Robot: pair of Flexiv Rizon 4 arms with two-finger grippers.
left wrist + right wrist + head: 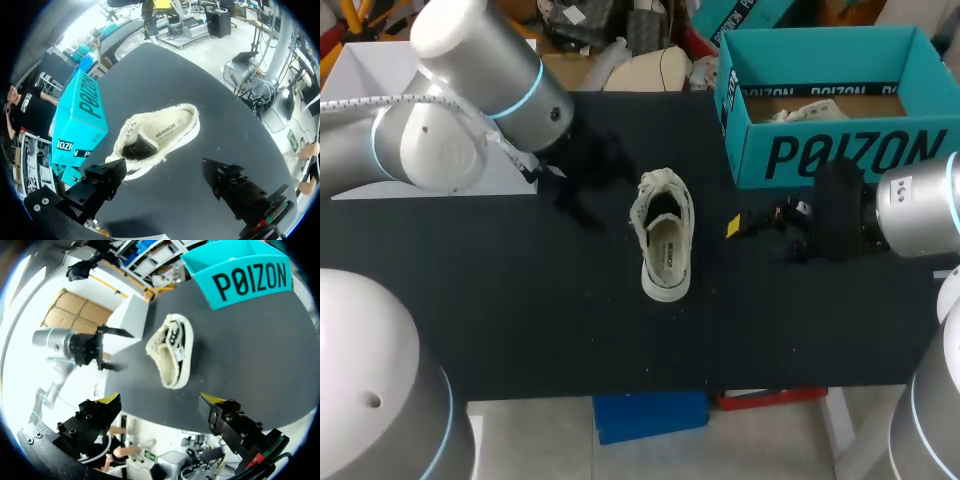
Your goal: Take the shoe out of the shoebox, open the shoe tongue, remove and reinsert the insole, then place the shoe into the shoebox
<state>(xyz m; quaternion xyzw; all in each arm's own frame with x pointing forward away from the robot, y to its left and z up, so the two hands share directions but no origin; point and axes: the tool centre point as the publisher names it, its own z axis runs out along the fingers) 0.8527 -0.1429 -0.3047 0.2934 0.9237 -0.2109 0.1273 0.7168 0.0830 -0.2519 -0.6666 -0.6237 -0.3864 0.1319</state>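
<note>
Left gripper (170, 187) hangs near the laced end of the shoe (663, 235), fingers spread wide, holding nothing. The shoe lies out of the box on the table (520, 300), a cream low-top of soft cloth with frayed edges, its flat insole showing inside. Right gripper (161, 400) waits beside it, equally wide and empty. The shoebox (830, 100), stiff teal card, stands open behind. Likely risk: the light shoe sliding on the smooth black top if only one side pushes, or a fingertip snagging the fray.
</note>
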